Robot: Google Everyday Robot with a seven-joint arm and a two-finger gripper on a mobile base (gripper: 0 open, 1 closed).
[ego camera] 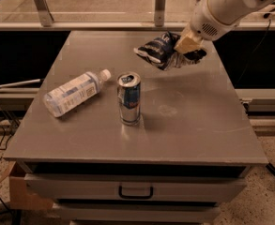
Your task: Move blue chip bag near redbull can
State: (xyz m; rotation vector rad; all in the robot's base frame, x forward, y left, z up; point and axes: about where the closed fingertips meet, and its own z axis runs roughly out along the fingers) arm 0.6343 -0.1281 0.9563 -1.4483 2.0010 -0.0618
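- Jaws: closed on the right end of the blue chip bag [155, 49]. The gripper [187, 56] is over the far right part of the surface [198, 121].
- One blue chip bag: crumpled, extending left from the gripper, and it appears held clear of the surface.
- One redbull can [128, 99]: upright near the centre of the surface, nearer the camera than the bag and apart from it.
- One water bottle [75, 93]: clear with a white cap, lying on its side left of the can. Its contents cannot be determined.
- One drawer [135, 189]: closed, below the surface.
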